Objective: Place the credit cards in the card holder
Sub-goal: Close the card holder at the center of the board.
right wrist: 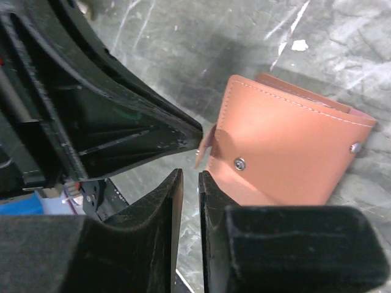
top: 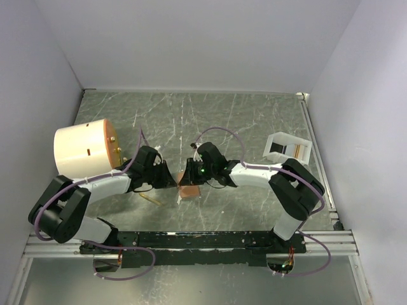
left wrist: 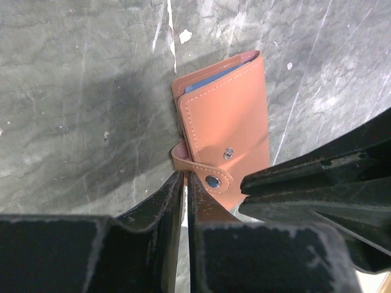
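The tan card holder (top: 189, 192) lies folded on the table between both arms. In the left wrist view the card holder (left wrist: 226, 122) shows its snap tab (left wrist: 204, 174) and the pale blue edge of a credit card (left wrist: 211, 78) tucked under its flap. My left gripper (left wrist: 185, 178) is shut to a thin slit, with its tips at the tab's lower edge and the tab pinched between the fingers. My right gripper (right wrist: 189, 174) is also nearly shut but empty, its tips beside the near corner of the card holder (right wrist: 287, 146). From above, the left gripper (top: 173, 181) and right gripper (top: 189, 173) almost touch.
A big cream cylinder (top: 82, 149) stands at the left, close to the left arm. A white open tray (top: 286, 149) sits at the right rear. A thin yellowish strip (top: 151, 199) lies left of the card holder. White walls close in the table on three sides.
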